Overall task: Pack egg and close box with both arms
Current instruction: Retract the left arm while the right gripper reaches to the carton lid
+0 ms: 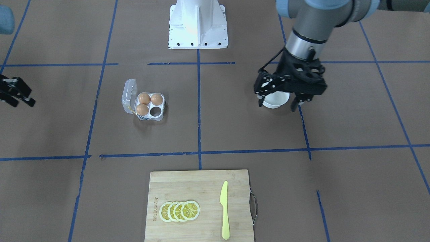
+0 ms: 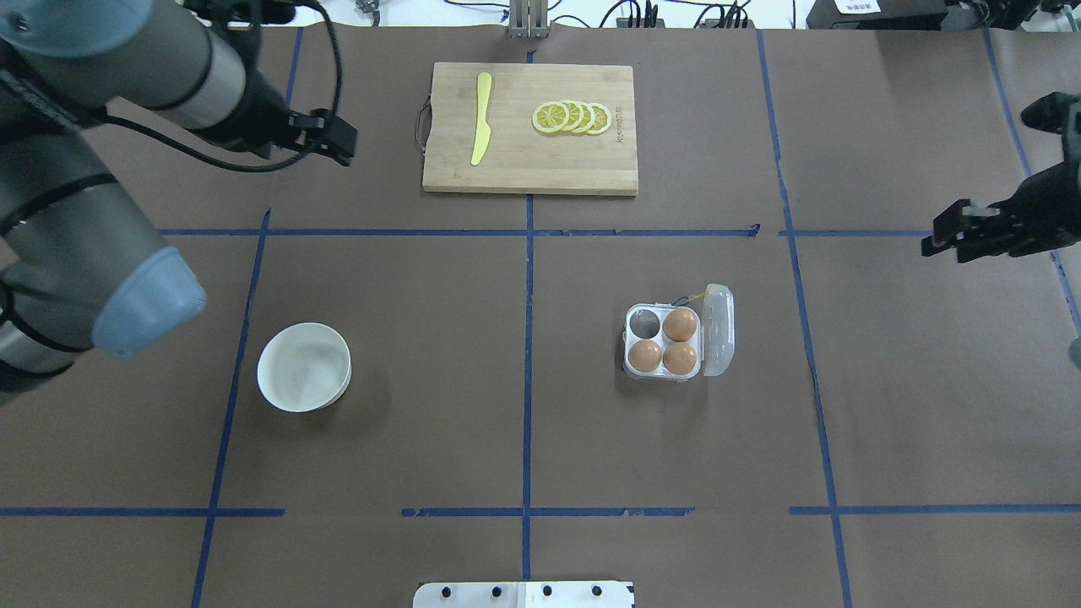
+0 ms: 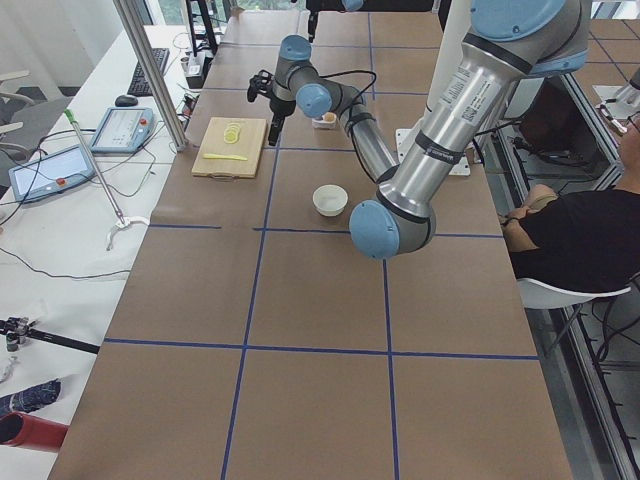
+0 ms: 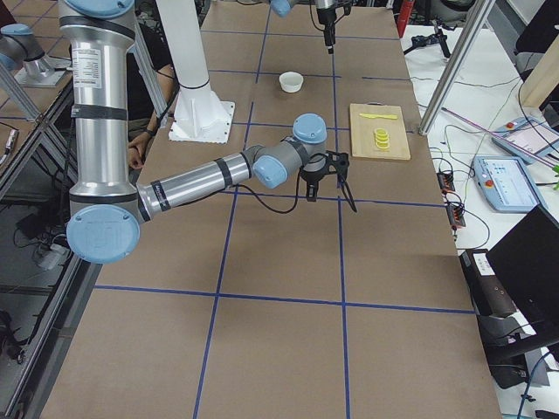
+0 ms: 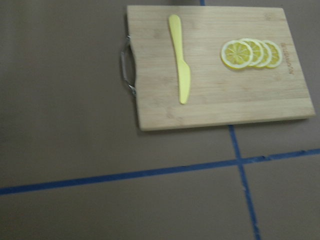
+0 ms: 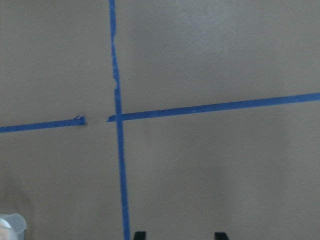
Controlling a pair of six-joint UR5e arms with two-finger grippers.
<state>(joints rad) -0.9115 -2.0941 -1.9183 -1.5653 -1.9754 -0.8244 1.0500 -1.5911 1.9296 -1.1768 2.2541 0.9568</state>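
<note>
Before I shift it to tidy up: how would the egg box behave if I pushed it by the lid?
The box is thin clear plastic, so probably light and bendy; the open lid would likely flex first. Three eggs against one empty cell may make it swivel; loose eggs could crack.

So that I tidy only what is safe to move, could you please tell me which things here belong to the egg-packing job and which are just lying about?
Job: box, standing open; three eggs in it, one cell empty; left gripper; right gripper.
Lying about: white bowl, cutting board, yellow knife, lemon slices.
</note>
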